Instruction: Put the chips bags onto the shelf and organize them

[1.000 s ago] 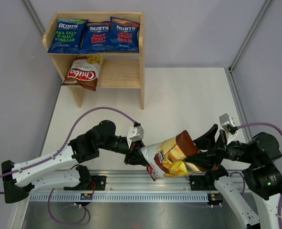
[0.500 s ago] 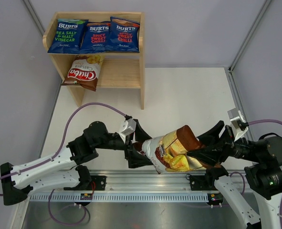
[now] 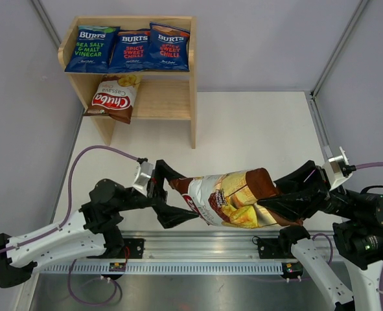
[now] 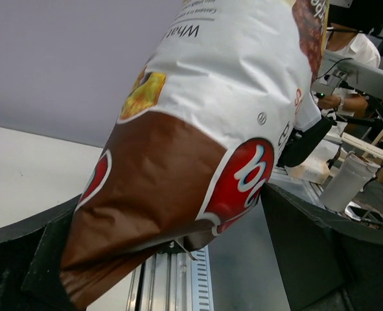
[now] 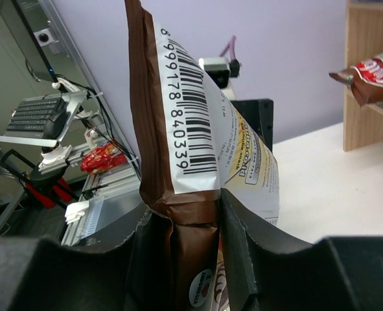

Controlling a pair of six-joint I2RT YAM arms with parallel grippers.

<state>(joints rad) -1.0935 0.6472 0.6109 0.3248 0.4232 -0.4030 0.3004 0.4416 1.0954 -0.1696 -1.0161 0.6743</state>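
Overhead, low in the frame, the left gripper [image 3: 180,196] gapes wide around the brown end of a Chuba bag [image 3: 227,197]. The right gripper [image 3: 273,199] pinches the other end and holds it up. At upper left, the shelf [image 3: 168,97] carries three Burts bags [image 3: 127,48] on top and a second Chuba bag [image 3: 115,97] below.

Left wrist: the bag hangs between spread fingers [image 4: 308,253].

Right wrist: fingers [image 5: 243,259] clamp the brown seam.

A second ago the left jaws gripped that end; they have since let go.
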